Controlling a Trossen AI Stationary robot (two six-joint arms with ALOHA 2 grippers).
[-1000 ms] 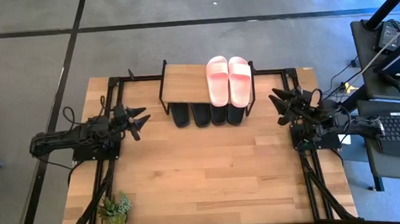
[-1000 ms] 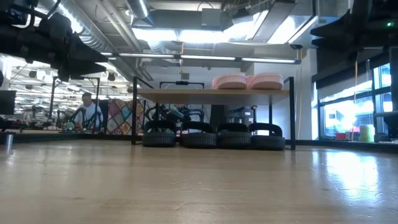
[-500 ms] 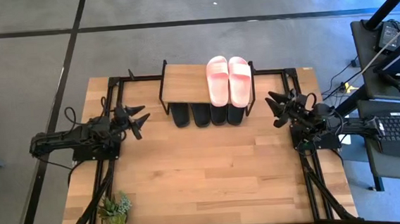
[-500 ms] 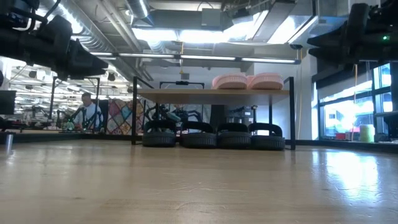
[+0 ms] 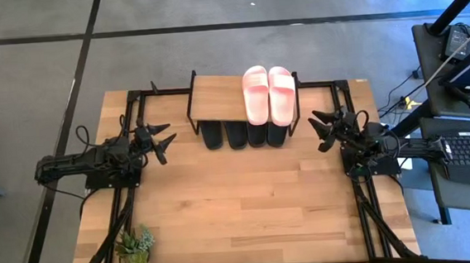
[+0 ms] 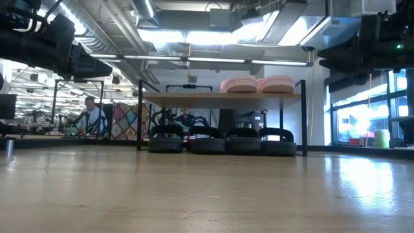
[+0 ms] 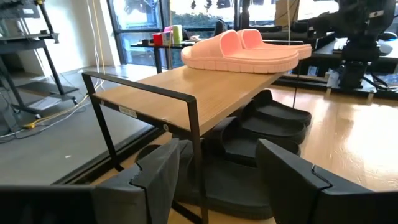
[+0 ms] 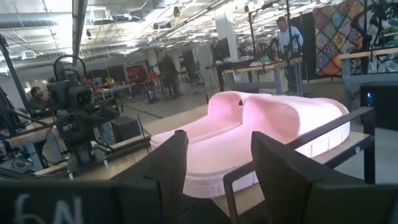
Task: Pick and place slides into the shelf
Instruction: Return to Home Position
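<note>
High view: pink slides atop shelf, black slides beneath; left arm and right arm flank it, jaws open, empty. Risk: a wide retreat swing clipping the shelf.

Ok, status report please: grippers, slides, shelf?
Left gripper and right gripper open, empty, flanking shelf. Pink slides on top, black slides under. Nothing in the way.
</note>
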